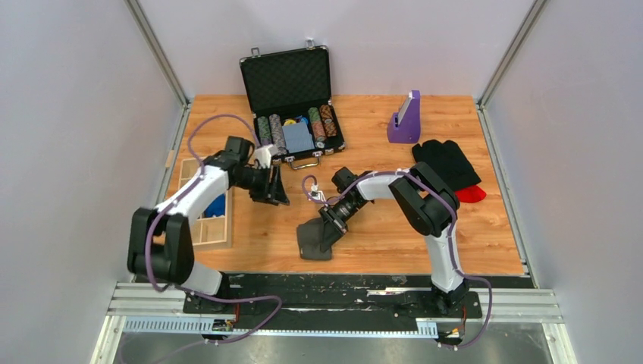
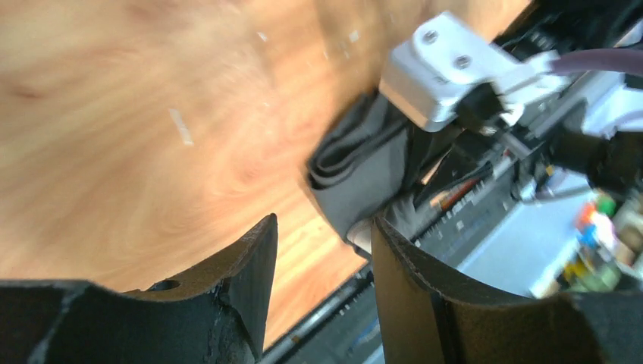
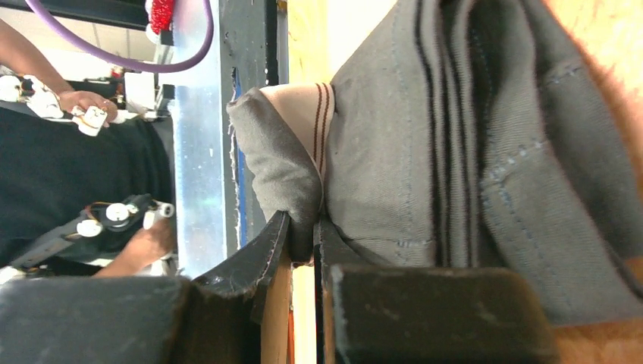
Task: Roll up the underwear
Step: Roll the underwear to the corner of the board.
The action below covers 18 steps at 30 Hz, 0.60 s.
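Observation:
The underwear is a dark charcoal-grey cloth, folded into a thick bundle near the table's front edge, slightly left of the middle. My right gripper reaches down onto its upper right part. In the right wrist view the right gripper is shut on a pinched fold of the underwear, whose layered edges and pale waistband show. My left gripper hovers up and to the left of the bundle, apart from it. Its jaws stand open with nothing between them, and the underwear lies beyond the tips.
An open black poker-chip case stands at the back centre. A purple holder is at the back right, with a black garment and a red garment near the right edge. A wooden box sits at the left.

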{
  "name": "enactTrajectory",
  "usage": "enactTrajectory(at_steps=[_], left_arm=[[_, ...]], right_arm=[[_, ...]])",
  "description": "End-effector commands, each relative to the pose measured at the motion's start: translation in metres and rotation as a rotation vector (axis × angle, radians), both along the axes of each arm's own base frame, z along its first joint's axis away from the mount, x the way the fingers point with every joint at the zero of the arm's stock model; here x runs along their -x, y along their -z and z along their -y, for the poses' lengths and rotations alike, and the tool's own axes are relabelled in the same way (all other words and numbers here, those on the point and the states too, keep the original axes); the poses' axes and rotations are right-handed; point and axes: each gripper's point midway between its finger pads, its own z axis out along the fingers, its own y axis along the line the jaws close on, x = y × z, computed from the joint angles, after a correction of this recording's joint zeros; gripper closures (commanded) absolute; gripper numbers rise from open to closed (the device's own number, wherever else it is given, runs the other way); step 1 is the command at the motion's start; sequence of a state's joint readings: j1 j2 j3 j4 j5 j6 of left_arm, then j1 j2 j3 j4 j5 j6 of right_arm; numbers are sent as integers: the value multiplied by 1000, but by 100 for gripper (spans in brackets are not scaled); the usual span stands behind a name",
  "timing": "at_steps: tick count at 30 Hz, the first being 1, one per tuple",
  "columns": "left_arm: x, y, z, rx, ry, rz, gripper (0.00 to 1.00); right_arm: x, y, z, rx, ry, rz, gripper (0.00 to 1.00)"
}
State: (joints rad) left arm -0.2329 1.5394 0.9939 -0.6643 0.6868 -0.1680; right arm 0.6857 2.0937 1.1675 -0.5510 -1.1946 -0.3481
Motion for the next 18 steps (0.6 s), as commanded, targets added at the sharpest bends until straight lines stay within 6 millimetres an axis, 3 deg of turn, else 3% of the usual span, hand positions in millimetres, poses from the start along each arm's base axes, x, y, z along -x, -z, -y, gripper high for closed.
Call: enactTrajectory(at_steps=[1,2,5,7,8,9,13,14,18], left_arm=[[-35,-44,-28,-91,-146,294,44],[-38,-68,-24,-70,-120,408,44],[-27,-102,-15,-138,136,755,44],[0,-116,0,-152,379,985,45],[29,-116,14,-129,515,1066,44],[51,-114,27,-120,692,1169,42],[120,-90,43,-41,1105,1438,34],[128,-74,43,-48,1200,1472,35],[153,-43,52,-2,1395,1571,38]], right_arm=[[-1,57,16,231,-20,38,100],[-2,60,16,251,-13,20,100],[-2,65,17,322,5,-39,100],[-3,66,18,349,10,-40,100],[-4,66,19,361,11,-35,100],[-4,67,20,374,14,-37,100],[-4,78,24,443,2,-82,100],[-4,81,24,460,0,-96,100],[-4,88,26,481,-1,-116,100]])
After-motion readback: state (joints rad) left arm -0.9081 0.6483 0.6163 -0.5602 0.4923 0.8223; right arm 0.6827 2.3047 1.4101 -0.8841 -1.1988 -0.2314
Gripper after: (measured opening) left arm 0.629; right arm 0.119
